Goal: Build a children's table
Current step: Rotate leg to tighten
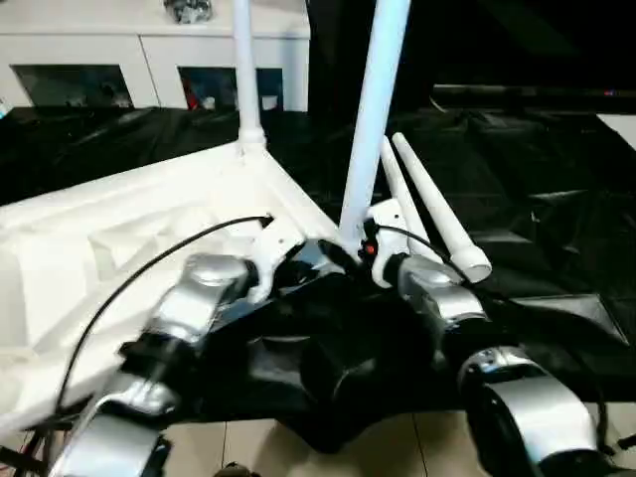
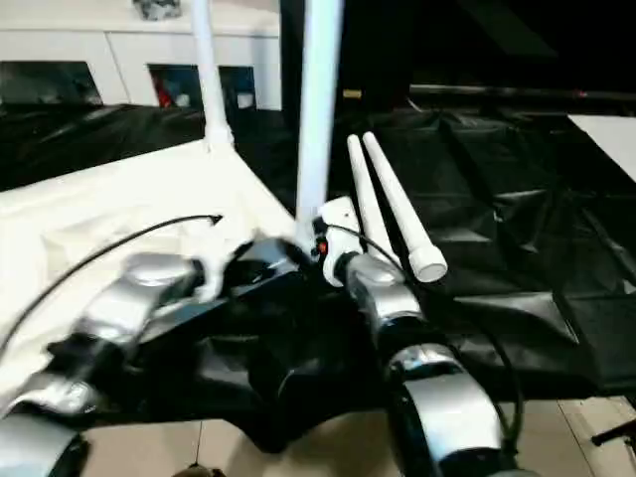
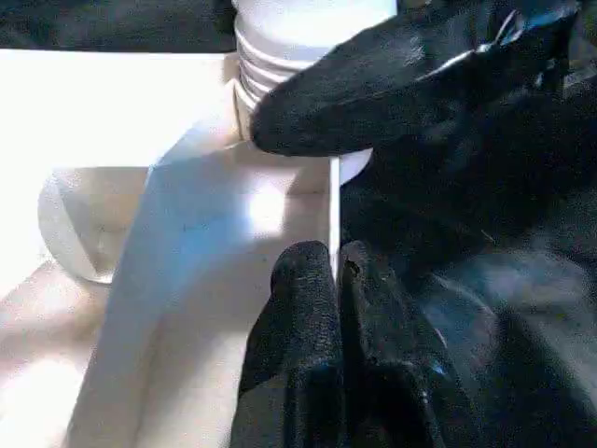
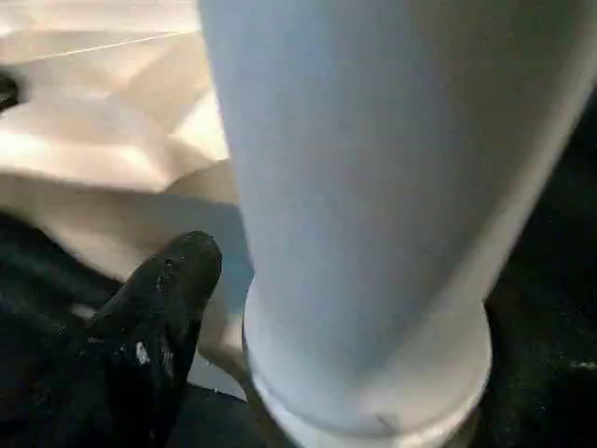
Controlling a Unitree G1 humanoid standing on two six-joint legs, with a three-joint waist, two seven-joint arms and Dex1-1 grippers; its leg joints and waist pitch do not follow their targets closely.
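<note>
- Tabletop (image 1: 119, 238) of the children's table lies upside down on the black-draped work table (image 1: 556, 199), filling the left half of the left eye frame, with its ribbed underside facing up.
- One white leg (image 1: 245, 70) stands upright in the far corner socket, in the upper middle of the frame, running out of the top edge.
- Second upright leg (image 1: 373, 109), thicker in the picture because it is closer, rises from the near corner at the frame's centre, slightly tilted to the right as it goes up.
- Two loose legs (image 1: 437, 214) lie side by side on the black cloth just right of centre, touching or nearly so, their wide ends pointing toward the lower right.
- Left gripper (image 3: 338, 271) shows in the left wrist view: its two black fingers (image 3: 303, 308) are pinched on the thin white edge of the tabletop corner, just below the ribbed collar of the near leg.
- Right gripper (image 4: 224, 299) sits at the base of the near upright leg; one black finger (image 4: 168, 289) rests just beside the flared foot of the leg in the right wrist view. Whether it grasps the leg I cannot tell.
- White cabinet (image 1: 149, 60) with glass doors stands behind the work table along the upper left of the frame.
- Black cable (image 1: 149, 263) arcs over the left forearm (image 1: 189, 298) and across the tabletop.
</note>
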